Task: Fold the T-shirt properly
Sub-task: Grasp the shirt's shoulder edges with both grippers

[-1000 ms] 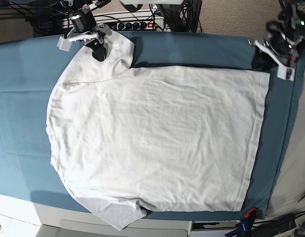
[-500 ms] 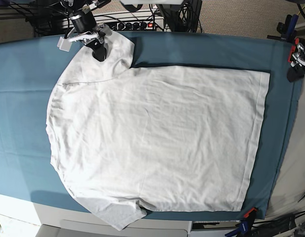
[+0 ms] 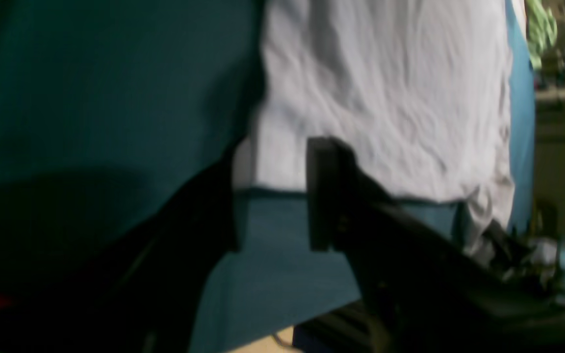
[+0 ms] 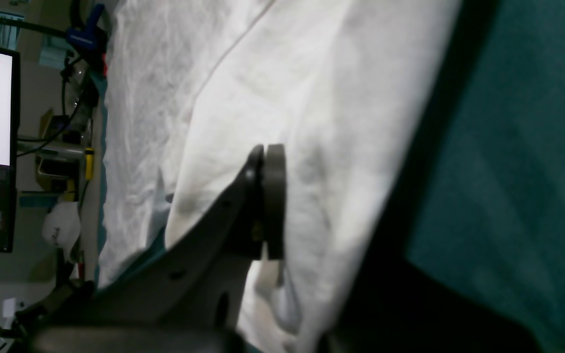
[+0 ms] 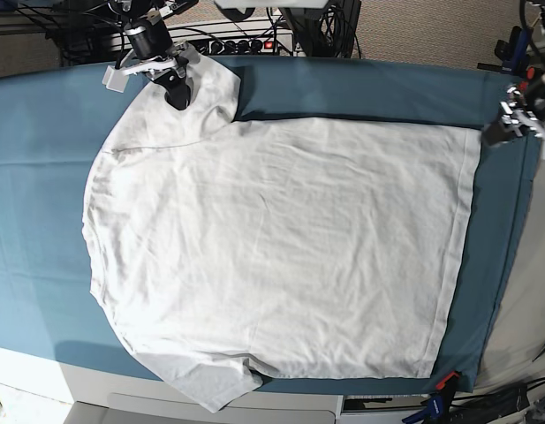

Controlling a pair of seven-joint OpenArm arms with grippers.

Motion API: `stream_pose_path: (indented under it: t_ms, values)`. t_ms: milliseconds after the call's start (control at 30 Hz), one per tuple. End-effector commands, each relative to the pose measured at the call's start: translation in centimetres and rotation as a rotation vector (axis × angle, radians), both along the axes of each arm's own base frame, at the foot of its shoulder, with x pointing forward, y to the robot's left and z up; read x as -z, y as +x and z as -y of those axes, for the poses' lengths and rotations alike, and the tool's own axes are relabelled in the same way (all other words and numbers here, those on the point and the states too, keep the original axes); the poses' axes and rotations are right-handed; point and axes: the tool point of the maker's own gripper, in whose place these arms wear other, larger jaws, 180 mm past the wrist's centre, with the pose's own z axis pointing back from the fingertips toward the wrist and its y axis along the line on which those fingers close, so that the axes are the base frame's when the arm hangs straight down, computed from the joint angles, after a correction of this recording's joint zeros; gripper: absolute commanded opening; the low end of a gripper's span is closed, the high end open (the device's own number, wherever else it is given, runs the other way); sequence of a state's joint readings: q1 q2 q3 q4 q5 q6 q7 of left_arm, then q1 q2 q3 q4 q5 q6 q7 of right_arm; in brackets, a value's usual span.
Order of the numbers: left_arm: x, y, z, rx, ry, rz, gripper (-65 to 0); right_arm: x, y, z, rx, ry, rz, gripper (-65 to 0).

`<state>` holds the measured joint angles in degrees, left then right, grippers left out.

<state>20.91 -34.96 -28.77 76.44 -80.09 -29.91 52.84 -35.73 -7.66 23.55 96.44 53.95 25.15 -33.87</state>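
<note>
White T-shirt spread flat on the teal-covered counter.

The T-shirt point(image 5: 272, 252) fills the middle of the base view. At upper left, the right gripper point(image 5: 175, 93) is pinched closed on its sleeve. At the right edge, the left gripper point(image 3: 272, 196) has its jaws apart, over the shirt's hem corner.

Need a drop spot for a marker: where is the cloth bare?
Bare table cloth: wide band left of the T-shirt, and the strip above its body between the sleeve and the left gripper. The hem-side strip is narrow. Crowded at the sleeve, under the right gripper.
</note>
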Motion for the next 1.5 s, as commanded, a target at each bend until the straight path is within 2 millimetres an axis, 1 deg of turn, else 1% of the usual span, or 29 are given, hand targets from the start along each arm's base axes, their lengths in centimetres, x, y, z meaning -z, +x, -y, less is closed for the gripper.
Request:
stream_pose_path:
  t_ms: [0,67,133,400,500,600,767,900,1000,1167,1333,1467]
  values:
    - [-0.9,0.8,0.4,0.027,-0.005,0.025,-44.8,1.6,-1.7,-0.6,-0.043,-0.017,-0.102,-65.0]
    - [-0.3,0.8,1.4,0.061,-0.002,0.009,-44.8,1.6,-1.7,-0.6,-0.043,-0.016,-0.102,-65.0]
    - [-0.1,0.8,1.9,0.072,-0.009,0.006,-44.8,1.6,-1.7,-0.6,-0.043,-0.016,-0.101,-65.0]
    - [-0.1,0.7,1.9,0.085,-0.004,0.007,-44.8,1.6,-1.7,-0.6,-0.040,-0.017,-0.098,-65.0]
    - [0.1,0.8,1.2,0.106,0.058,0.006,-44.7,1.6,-1.7,-0.6,-0.041,-0.018,-0.099,-65.0]
    - [0.2,1.0,-0.3,0.070,0.109,-0.013,-44.6,1.6,-1.6,-0.5,-0.040,-0.018,-0.098,-65.0]
    - [-0.4,1.9,-2.4,0.020,0.175,0.006,-44.3,1.5,-1.6,-0.5,-0.038,-0.019,-0.095,-65.0]
    - [-0.8,2.1,-2.8,0.020,0.193,0.014,-44.3,1.5,-1.6,-0.5,-0.036,-0.020,-0.093,-65.0]
    - [-0.5,2.1,-3.1,-0.001,0.196,-0.008,-44.3,1.5,-1.6,-0.5,-0.036,-0.020,-0.093,-65.0]
    - [-0.5,2.0,-2.9,0.004,0.194,-0.010,-44.3,1.5,-1.6,-0.5,-0.037,-0.020,-0.093,-65.0]
    - [0.7,1.5,-1.0,0.057,0.170,-0.042,-44.3,1.5,-1.6,-0.5,-0.038,-0.020,-0.093,-65.0]
    - [0.8,1.4,-0.5,0.068,0.157,-0.043,-44.3,1.5,-1.6,-0.5,-0.038,-0.020,-0.093,-65.0]
